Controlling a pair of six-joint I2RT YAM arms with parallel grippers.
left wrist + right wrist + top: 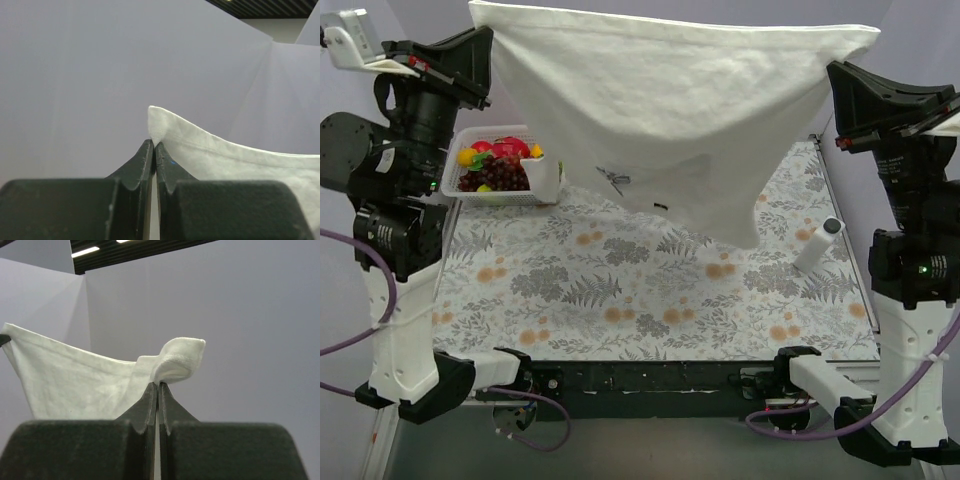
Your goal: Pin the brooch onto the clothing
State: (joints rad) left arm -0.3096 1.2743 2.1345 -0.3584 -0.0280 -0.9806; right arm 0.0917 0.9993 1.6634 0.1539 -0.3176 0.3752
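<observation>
Holding both arms raised high, wrists up near the top of the overhead view. The left gripper [154, 146] is clenched on a top corner of the clothing [660, 110], with a small tip of white cloth poking above its fingers. The right gripper [158, 386] is likewise clamped on the opposite corner, and a rolled hem curls over just above its tips. Between the two grippers the top edge runs taut; below them the cloth sags to a point hanging nearer the right gripper, in the air above the table.

Hard to read: two small dark marks low on the cloth [612, 180], too small to identify. The fingertips of both grippers are visible at the cloth's corners in the overhead view. The hanging cloth hides the far part of the table.

Well below the left gripper sits a white basket [548, 180] of toy fruit. Below the right gripper is a white cylinder with a dark end [818, 245], identity unclear. The table carries a floral cloth [620, 290] printed with grey leaves and orange blooms. Walls are plain pale grey; a dark slatted ceiling with strip lights shows in both wrist views.
</observation>
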